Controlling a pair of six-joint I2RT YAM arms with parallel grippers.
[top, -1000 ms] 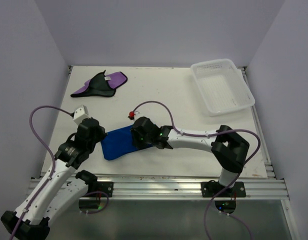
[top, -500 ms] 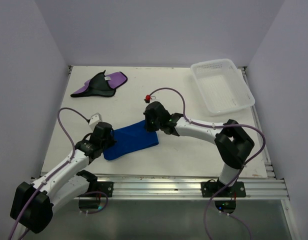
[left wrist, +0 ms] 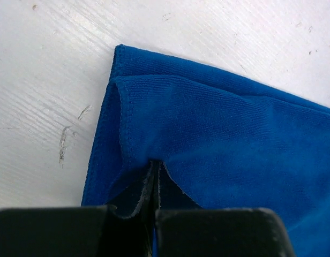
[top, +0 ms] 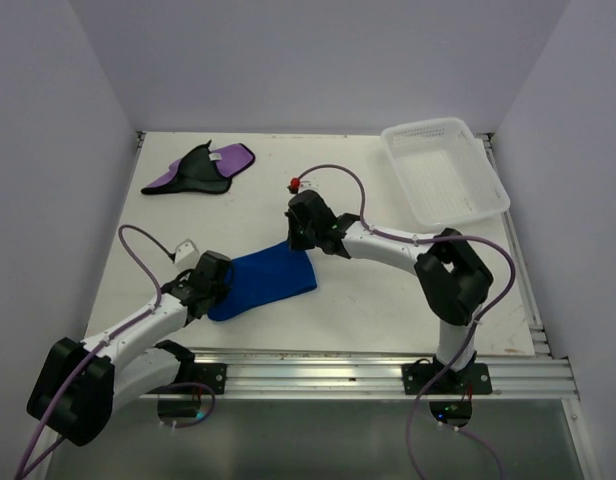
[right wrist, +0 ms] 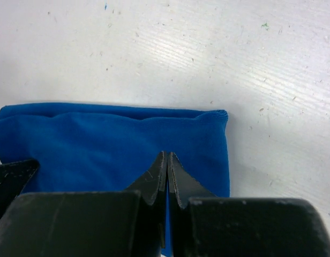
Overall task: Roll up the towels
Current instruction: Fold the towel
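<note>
From above, we see the blue towel (top: pixel 273 283) lying folded on the table (top: pixel 388 300) near the front, between the two arms. The left gripper (top: pixel 224 289) is at its near-left end and the right gripper (top: pixel 297 248) is at its far-right corner. The purple towel (top: pixel 200 170), black side partly up with its white tag showing, lies crumpled at the far left, well apart from the blue towel. The basket (top: pixel 443 172) sits at the far right, and both towels lie outside it. In the left wrist view, the left gripper (left wrist: pixel 155 179) has its fingers pressed together on a pinch of the blue towel (left wrist: pixel 224 134), which puckers toward the tips, and a doubled edge shows at the corner. In the right wrist view, the right gripper (right wrist: pixel 167 168) is closed but empty above the blue towel (right wrist: pixel 90 139) near its right edge, with a sliver of the blue below showing between the fingers.
</note>
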